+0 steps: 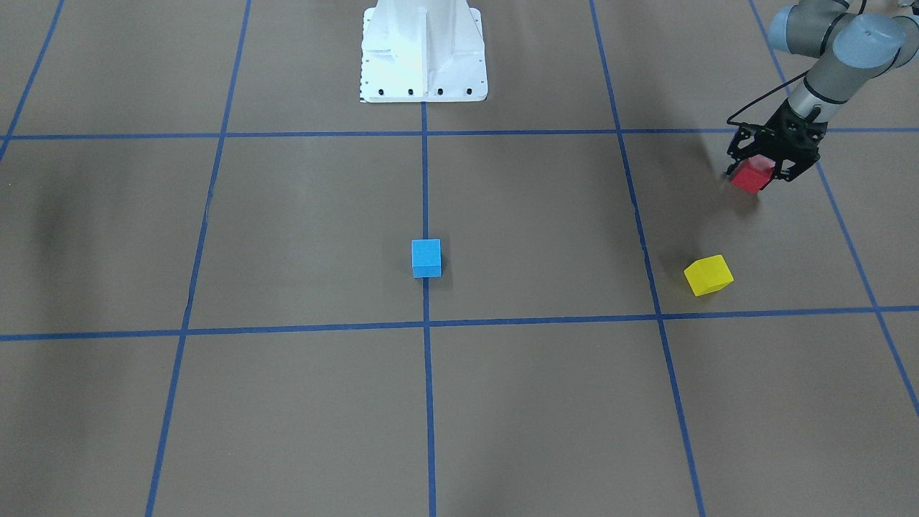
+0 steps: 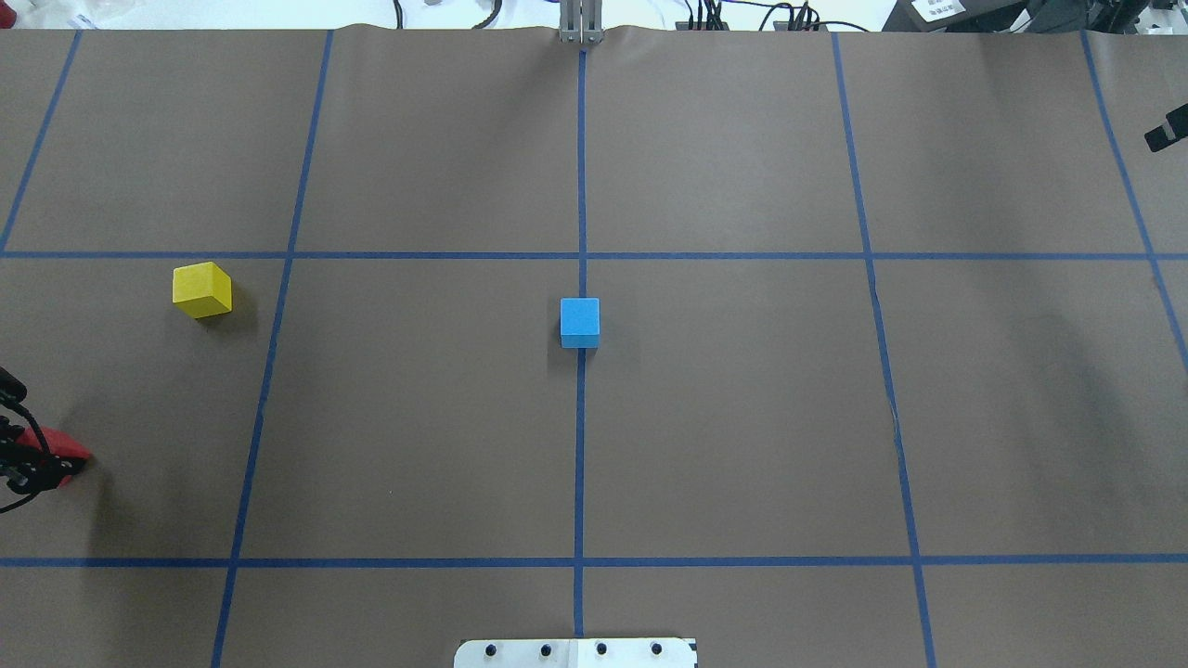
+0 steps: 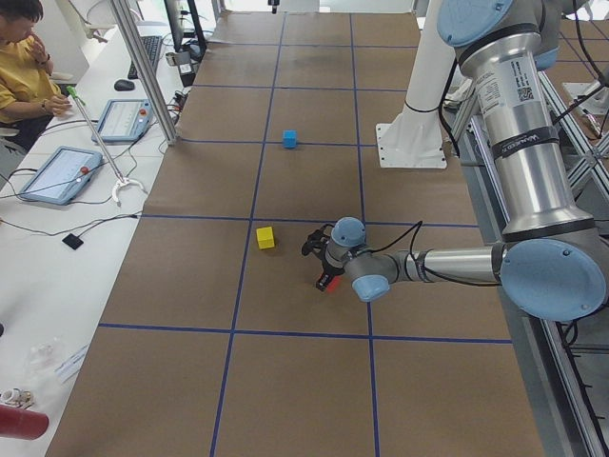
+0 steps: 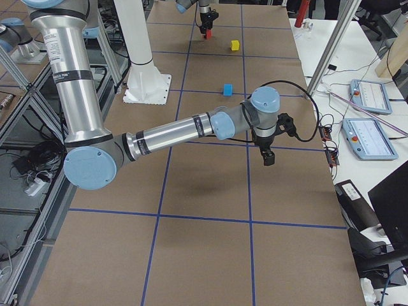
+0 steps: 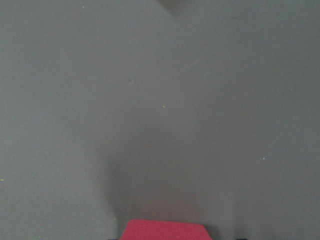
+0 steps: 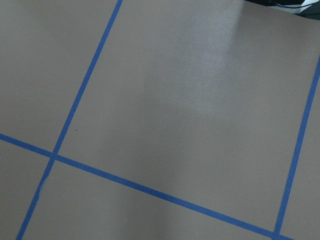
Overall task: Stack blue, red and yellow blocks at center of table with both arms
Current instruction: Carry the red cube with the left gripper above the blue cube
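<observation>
A blue block (image 1: pixel 426 257) sits at the table's centre on the middle blue tape line, also in the overhead view (image 2: pixel 579 321). A yellow block (image 1: pixel 708 275) lies on the robot's left side, also in the overhead view (image 2: pixel 200 289). My left gripper (image 1: pixel 762 166) is closing on a red block (image 1: pixel 752 176), low over the table near its left end. The red block's edge shows at the bottom of the left wrist view (image 5: pixel 165 230). Only a black sliver of my right gripper (image 2: pixel 1168 134) shows at the overhead view's right edge. It is open.
The robot's white base (image 1: pixel 423 50) stands at the table's near-robot edge. Blue tape lines grid the brown table. A side desk with tablets (image 3: pixel 59 173) and a seated person (image 3: pixel 19 57) lies beyond the far long edge.
</observation>
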Motion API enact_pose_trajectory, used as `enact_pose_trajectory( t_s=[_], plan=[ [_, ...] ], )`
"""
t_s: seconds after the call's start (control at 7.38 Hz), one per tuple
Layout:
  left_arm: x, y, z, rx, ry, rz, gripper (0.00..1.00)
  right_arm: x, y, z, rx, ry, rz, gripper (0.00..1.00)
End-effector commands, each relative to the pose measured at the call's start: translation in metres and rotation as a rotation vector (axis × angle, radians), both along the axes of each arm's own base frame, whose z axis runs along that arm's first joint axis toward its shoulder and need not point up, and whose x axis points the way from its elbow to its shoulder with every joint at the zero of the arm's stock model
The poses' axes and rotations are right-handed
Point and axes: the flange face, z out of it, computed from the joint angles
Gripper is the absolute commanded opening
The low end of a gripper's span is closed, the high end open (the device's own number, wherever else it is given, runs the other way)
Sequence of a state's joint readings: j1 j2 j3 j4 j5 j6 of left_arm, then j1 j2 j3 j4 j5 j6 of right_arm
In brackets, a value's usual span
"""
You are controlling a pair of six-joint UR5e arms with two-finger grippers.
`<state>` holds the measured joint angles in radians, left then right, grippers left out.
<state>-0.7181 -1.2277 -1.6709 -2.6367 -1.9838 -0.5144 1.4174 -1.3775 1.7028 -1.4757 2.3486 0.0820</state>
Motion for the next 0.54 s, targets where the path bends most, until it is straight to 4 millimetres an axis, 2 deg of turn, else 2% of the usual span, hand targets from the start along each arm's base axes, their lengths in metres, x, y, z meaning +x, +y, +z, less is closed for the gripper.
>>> enact_pose_trajectory(
  t_s=[0.0, 0.14, 0.27, 0.41],
  plan=[
    [0.0, 0.002, -0.024, -0.002, 0.055, 0.03, 0.0, 0.0, -0.001, 0.001, -0.003, 0.001, 0.0, 1.0],
    [-0.001, -0.001, -0.039, -0.041, 0.091, 0.054, 0.0, 0.0, -0.001, 0.005, -0.01, 0.0, -0.001, 1.0],
    [-0.006, -0.028, -0.07, -0.076, 0.076, 0.004, 0.0, 0.0, -0.001, 0.011, -0.02, 0.009, 0.002, 1.0],
    [0.005, -0.063, -0.128, -0.108, 0.051, -0.034, 0.0, 0.005, 0.006, 0.028, -0.045, 0.034, 0.014, 1.0]
  ],
)
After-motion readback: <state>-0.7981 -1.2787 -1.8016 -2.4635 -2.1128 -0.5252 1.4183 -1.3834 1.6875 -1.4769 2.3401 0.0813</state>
